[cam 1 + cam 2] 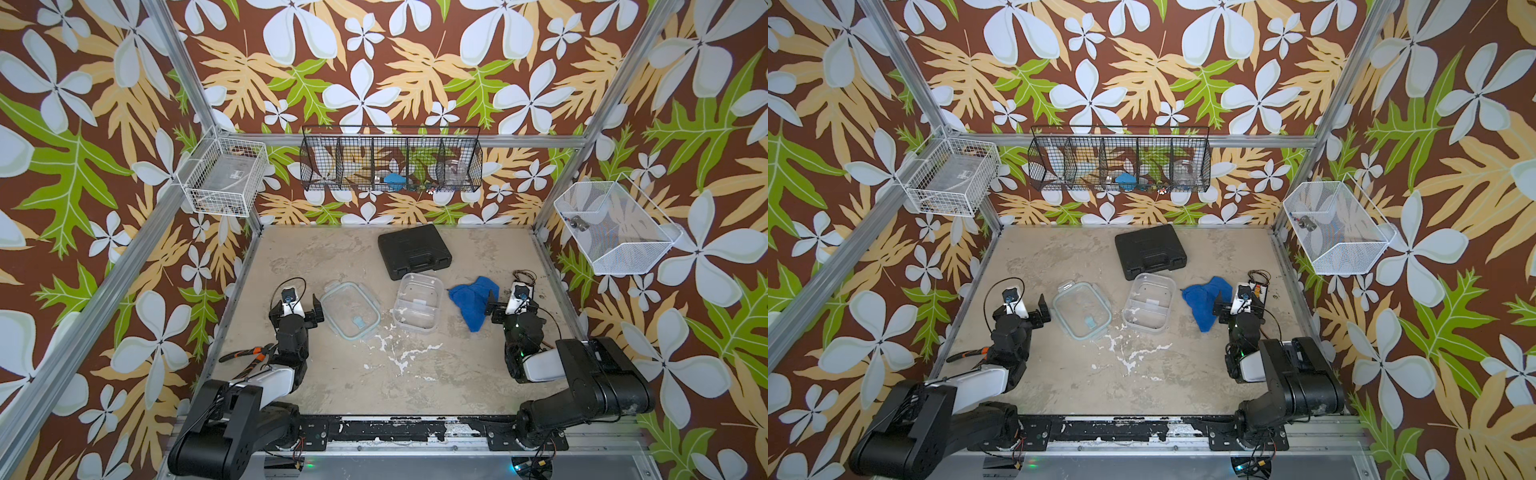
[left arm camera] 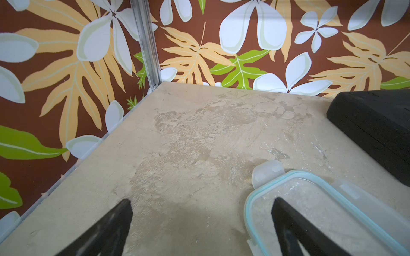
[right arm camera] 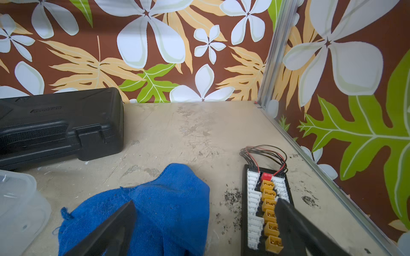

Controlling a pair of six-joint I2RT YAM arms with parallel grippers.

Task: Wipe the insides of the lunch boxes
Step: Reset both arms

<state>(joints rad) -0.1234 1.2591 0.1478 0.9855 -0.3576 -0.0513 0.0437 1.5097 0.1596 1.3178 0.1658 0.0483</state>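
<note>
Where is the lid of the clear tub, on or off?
Off. The lid lies flat on the table beside the open tub, apart.

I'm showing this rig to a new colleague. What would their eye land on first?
The loud floral wallpaper covering the walls. Next, the bright blue cloth crumpled on the right of the table, beside the open clear tub at centre, whose teal-rimmed lid lies apart to its left. A black case sits behind them.

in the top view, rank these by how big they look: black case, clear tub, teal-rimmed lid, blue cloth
1. black case
2. teal-rimmed lid and clear tub: too alike to rank
3. blue cloth: smallest, but crumpled, so it may be bigger spread out
</note>
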